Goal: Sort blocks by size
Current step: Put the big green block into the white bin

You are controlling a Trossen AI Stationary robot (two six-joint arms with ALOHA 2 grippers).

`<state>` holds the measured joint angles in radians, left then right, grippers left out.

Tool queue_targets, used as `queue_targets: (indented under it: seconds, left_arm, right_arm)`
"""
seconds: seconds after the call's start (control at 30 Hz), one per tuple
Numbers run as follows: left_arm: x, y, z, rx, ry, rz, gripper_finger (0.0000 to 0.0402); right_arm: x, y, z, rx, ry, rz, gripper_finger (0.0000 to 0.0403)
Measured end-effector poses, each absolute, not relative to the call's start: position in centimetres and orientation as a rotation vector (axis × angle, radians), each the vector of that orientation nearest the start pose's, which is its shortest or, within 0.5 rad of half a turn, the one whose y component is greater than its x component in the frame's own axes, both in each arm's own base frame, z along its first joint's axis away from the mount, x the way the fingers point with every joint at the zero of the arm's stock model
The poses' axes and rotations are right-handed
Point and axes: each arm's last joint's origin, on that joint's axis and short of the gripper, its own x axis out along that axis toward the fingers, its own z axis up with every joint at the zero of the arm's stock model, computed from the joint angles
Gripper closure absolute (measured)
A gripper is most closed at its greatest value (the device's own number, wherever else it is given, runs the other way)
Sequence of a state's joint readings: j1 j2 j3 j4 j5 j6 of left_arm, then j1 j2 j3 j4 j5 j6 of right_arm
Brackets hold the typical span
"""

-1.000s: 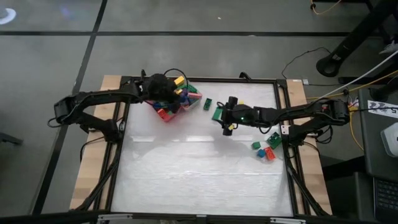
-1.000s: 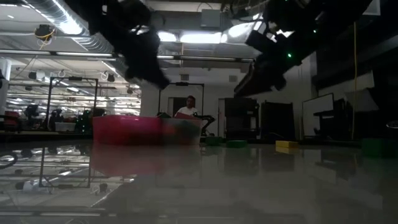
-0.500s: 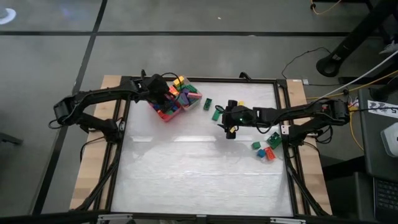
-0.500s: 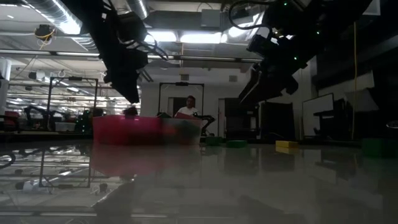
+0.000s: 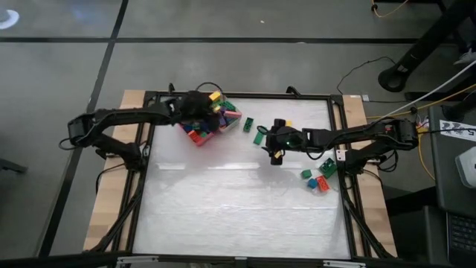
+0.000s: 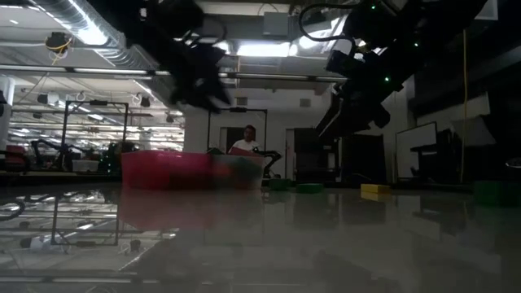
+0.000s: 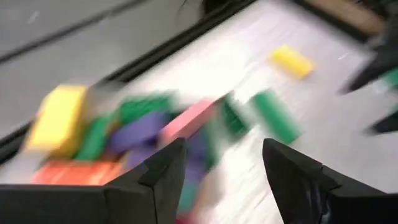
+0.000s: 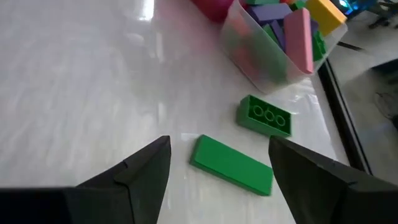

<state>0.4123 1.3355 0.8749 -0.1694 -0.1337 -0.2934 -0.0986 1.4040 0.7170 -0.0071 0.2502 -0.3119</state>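
Blocks of many colours fill a pink tray [image 5: 195,136] and the clear tray [image 8: 249,46] beside it at the table's far left. My left gripper [image 5: 198,109] hovers open above that pile [image 7: 93,134], holding nothing. Two green blocks lie right of the trays: a long one flat on the table [image 8: 231,165], and one resting on its side [image 8: 264,116]. My right gripper [image 5: 272,152] hangs open above the long green block [image 5: 259,136], its fingers on either side of it, clear of the table. A yellow block [image 7: 291,61] lies farther right.
A few loose blocks, blue, red and green [image 5: 317,179], lie near the table's right edge. A black frame [image 5: 238,95] borders the table. The near half of the tabletop [image 5: 238,216] is bare. A person [image 6: 244,143] shows in the room beyond.
My left gripper dipped toward the pink tray, then rose again and shifted slightly toward the table's right. My right gripper has stayed open over the long green block, sinking a little. The loose blocks on the table have not moved.
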Motion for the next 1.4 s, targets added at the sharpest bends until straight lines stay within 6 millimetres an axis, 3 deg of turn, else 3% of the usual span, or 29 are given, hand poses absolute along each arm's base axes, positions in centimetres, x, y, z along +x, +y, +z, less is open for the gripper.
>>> queue_targets:
  seconds: [0.13, 0.3, 0.73, 1.17, 1.4]
  left_arm:
    - [29.1, 9.8, 24.6, -0.300, 0.408, 0.498, 0.0202]
    - [32.8, 7.8, 22.9, -0.231, 0.314, 0.429, 0.0202]
    - [41.0, 5.2, 16.2, -0.173, 0.446, 0.506, 0.0202]
    - [43.2, 6.6, 11.0, -0.215, 0.524, 0.579, 0.0202]
    - [43.2, 7.3, 10.4, -0.225, 0.530, 0.602, 0.0202]
  right_arm:
    - [27.4, -3.6, 19.4, -0.369, 0.756, -0.279, 0.0134]
    - [27.2, -3.7, 19.2, -0.391, 0.785, -0.300, 0.0134]
    - [26.5, -3.7, 21.0, -0.411, 0.989, -0.283, 0.0134]
    - [26.1, -3.6, 22.2, -0.418, 1.100, -0.257, 0.0134]
    - [25.9, -3.6, 22.1, -0.419, 1.122, -0.253, 0.0134]
